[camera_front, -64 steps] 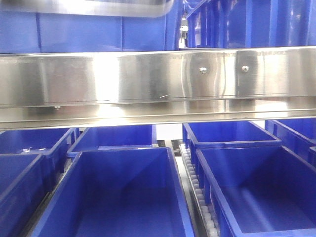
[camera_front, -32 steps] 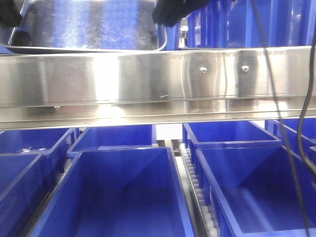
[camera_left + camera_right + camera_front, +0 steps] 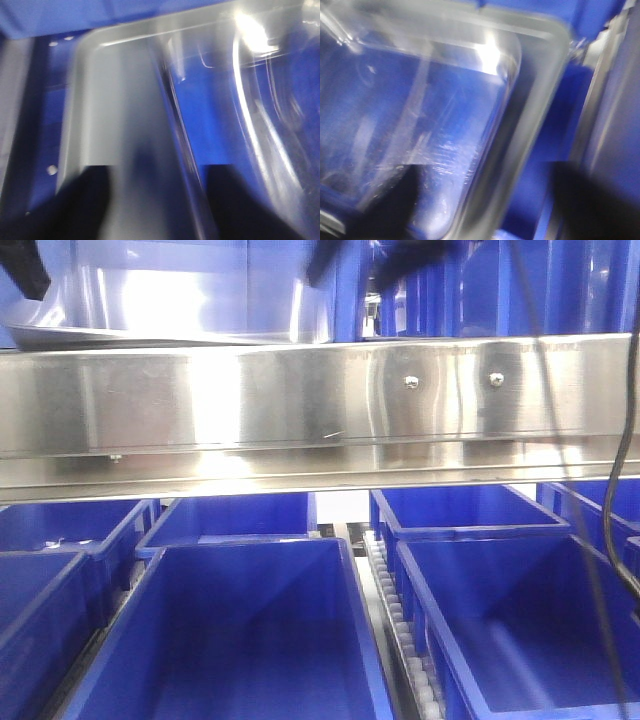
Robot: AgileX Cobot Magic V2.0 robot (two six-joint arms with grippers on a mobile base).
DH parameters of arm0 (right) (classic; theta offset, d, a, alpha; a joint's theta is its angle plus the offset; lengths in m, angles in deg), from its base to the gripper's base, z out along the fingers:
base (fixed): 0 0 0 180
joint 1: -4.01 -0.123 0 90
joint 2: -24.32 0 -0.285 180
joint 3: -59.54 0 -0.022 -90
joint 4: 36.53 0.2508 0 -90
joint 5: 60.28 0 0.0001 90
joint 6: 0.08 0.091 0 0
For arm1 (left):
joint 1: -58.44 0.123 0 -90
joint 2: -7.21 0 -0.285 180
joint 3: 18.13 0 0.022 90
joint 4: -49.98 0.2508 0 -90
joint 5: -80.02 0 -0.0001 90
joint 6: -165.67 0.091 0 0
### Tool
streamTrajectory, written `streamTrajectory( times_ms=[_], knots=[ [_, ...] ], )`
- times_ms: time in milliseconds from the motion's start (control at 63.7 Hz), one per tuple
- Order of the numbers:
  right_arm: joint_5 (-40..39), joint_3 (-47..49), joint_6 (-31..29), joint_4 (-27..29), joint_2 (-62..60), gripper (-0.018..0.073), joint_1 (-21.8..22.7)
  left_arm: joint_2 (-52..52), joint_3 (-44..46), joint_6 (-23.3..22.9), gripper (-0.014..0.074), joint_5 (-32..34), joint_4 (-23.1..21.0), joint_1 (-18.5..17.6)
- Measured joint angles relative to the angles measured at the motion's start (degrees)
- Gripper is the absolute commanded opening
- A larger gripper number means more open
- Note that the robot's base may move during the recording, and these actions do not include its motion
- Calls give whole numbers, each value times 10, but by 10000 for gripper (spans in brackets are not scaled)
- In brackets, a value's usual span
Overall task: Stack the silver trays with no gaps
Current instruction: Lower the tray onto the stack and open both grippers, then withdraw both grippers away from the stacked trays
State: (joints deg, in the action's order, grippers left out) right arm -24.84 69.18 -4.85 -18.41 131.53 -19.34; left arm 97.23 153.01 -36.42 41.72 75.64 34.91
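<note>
Looks mid-carry: tray [image 3: 170, 300] at 11 o'clock above rail [image 3: 320, 410], left fingers [image 3: 82, 205] and right fingers [image 3: 580, 205] straddle its rim, clamp unreadable in blur; next: square up, seat flush.

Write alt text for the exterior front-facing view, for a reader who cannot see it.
A shiny silver tray shows at top left, partly hidden behind a long horizontal steel rail with two screws; dark blurred shapes flank the tray. Below the rail, open blue crates fill the frame, and a black cable hangs at right.
</note>
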Motion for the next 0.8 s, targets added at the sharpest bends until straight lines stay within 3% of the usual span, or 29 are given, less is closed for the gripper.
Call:
streamTrajectory(
  times_ms=[471,550,612,707,754,801],
  knots=[
    [-2,15,-1,0,-41,525,0,-50,30,-2,469,-6,0,24],
    [2,26,-1,0,-64,431,0,-83,39,-2,365,-4,-5,24],
    [4,30,-1,1,-86,284,0,-114,43,-3,238,-1,-6,24],
    [19,33,-1,1,-123,6,0,-166,46,-3,-43,0,-10,24],
    [34,33,-1,2,-141,-104,0,-193,46,-3,-13,0,-11,24],
    [50,33,-1,2,-158,-73,0,-221,46,-3,12,0,-12,24]
  ],
)
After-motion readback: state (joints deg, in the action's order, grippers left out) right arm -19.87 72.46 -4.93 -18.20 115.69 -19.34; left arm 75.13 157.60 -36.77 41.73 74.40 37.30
